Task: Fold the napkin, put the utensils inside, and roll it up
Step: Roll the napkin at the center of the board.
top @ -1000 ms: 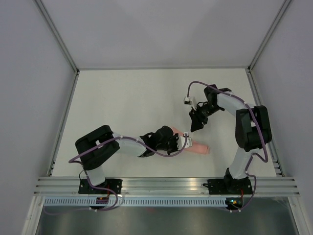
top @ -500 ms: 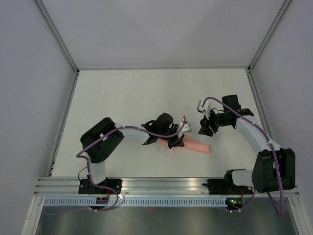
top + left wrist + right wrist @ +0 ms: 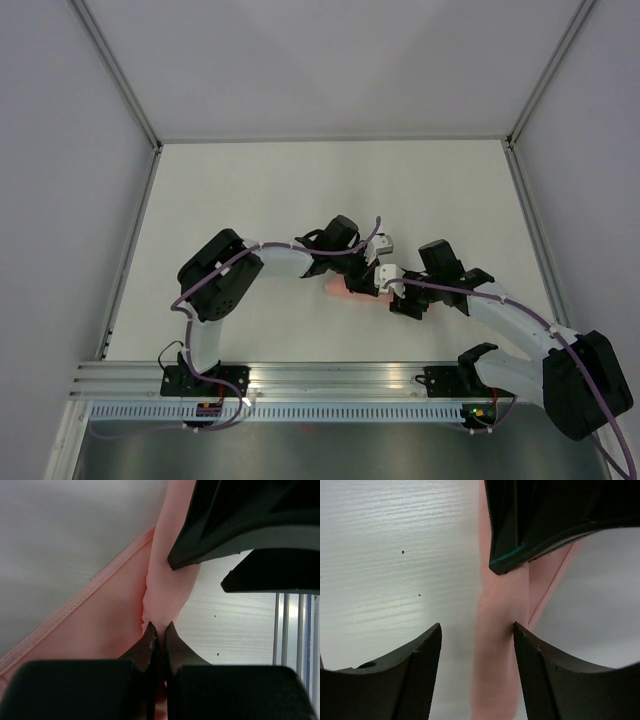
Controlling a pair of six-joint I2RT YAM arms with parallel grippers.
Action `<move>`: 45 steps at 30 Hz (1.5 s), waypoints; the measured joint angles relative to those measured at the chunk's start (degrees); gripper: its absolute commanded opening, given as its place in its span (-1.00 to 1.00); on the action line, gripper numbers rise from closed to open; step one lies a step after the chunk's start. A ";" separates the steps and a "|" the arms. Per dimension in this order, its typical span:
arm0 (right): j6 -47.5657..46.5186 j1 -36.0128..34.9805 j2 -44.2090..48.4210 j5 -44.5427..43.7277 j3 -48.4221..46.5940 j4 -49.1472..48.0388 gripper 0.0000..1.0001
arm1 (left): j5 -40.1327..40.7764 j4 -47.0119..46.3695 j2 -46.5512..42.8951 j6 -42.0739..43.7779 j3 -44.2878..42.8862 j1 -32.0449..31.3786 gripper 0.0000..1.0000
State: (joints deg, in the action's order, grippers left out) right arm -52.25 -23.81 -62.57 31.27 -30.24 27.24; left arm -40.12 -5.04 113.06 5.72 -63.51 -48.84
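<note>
Obs. The thin salmon-pink cloth napkin (image 3: pixel 172 580) lies as a narrow roll on the white table (image 3: pixel 250 200), in the near half and a little right of centre. Its long axis runs left to right. At the left end a flat, hemmed part of it spreads out beside the roll and is not yet wound in (clearest in the left wrist view). The small black-handled fork shows in no view. I take it to be inside the roll but cannot confirm that.

The left gripper (image 3: pixel 159 630) has its fingers pressed together, pinching the cloth near the middle of its length, where the roll meets the flat part.

The right gripper (image 3: pixel 476 627) has its fingers spread wide and holds nothing. It sits just to the right of the left gripper and straddles the roll. The roll lies off-centre between the jaws, touching or all but touching one finger (image 3: pixel 535 670), with bare table between it and the other.

Key relation: the roll's long axis runs crosswise to the line on which the right fingers close, so closing would take it across its width. The right arm is the free one and is already over the roll. The left is occupied near the middle of the cloth.

Judgement: late in the rolling step, with the loose part left to wind. Risk: the slick cloth may slacken if the pinch is released before the right grip is on.
</note>
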 measured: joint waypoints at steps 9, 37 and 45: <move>0.17 -5.64 -2.71 -8.55 3.56 -9.62 0.00 | -1.84 2.32 1.49 -1.81 -2.27 0.66 -0.73; 0.92 -6.67 -15.76 -9.27 -4.37 -11.63 -0.95 | 0.52 -5.38 -8.96 -10.32 11.02 8.09 0.15; -0.20 -5.33 -24.11 -6.51 -13.33 -4.68 -0.98 | 10.27 -16.52 -22.69 -12.41 20.92 9.77 0.21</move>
State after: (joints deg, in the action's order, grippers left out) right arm -52.45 -29.15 -86.67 24.75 -43.57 22.57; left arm -29.85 -21.56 90.37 -6.70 -42.59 -39.07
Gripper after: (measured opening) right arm 0.241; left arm 0.592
